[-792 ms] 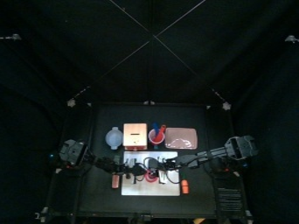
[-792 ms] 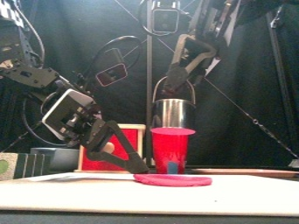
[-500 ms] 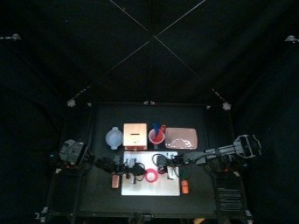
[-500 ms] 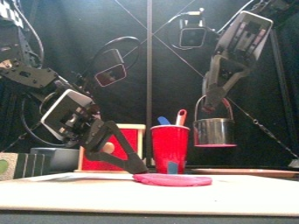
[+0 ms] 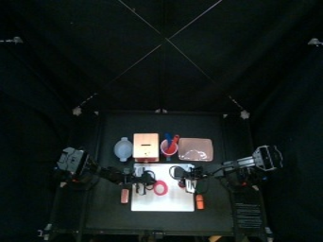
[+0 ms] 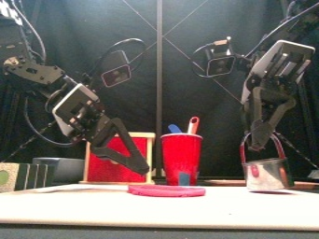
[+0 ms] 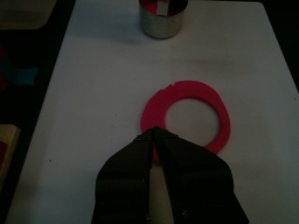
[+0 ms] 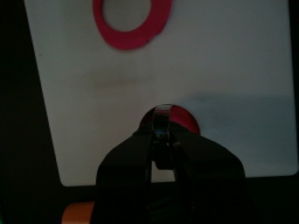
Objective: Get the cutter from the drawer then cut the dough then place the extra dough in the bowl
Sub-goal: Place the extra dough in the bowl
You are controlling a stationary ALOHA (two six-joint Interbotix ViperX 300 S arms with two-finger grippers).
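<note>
I've got the top camera high and far, looking down on the whole table [image 5: 127, 123]; the front camera sits level at its front edge, close. Both wrist cameras look down on the white board [image 7: 70, 87] from near, and all four share the dough ring [image 7: 156, 114].

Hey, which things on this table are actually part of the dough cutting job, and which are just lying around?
In the job:
cutter, held by the right gripper
dough ring
white cutting board
blue-grey bowl
wooden box

Lying about:
red cup with toy knives
pink tray
small orange things, too small to identify
</note>
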